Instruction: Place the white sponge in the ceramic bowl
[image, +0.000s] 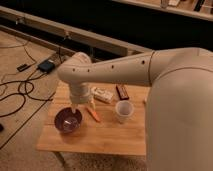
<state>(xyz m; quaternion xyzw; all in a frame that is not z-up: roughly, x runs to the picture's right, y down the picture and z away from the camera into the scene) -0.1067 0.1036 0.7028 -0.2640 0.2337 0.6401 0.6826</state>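
The ceramic bowl (67, 121), dark purple and glossy inside, sits at the front left of the wooden table (102, 142). My gripper (75, 108) hangs straight down from the thick white arm, just over the bowl's far right rim. A pale shape at its tip blends with the wrist, so I cannot tell whether that is the white sponge. No white sponge shows anywhere else on the table; it is hidden or out of view.
An orange carrot-like piece (93, 114) lies right of the bowl. A translucent white cup (123, 111) stands mid-table. Behind them lie a white printed box (102, 94) and a dark bar (122, 91). Cables (20, 92) and a black box (46, 66) are on the floor to the left.
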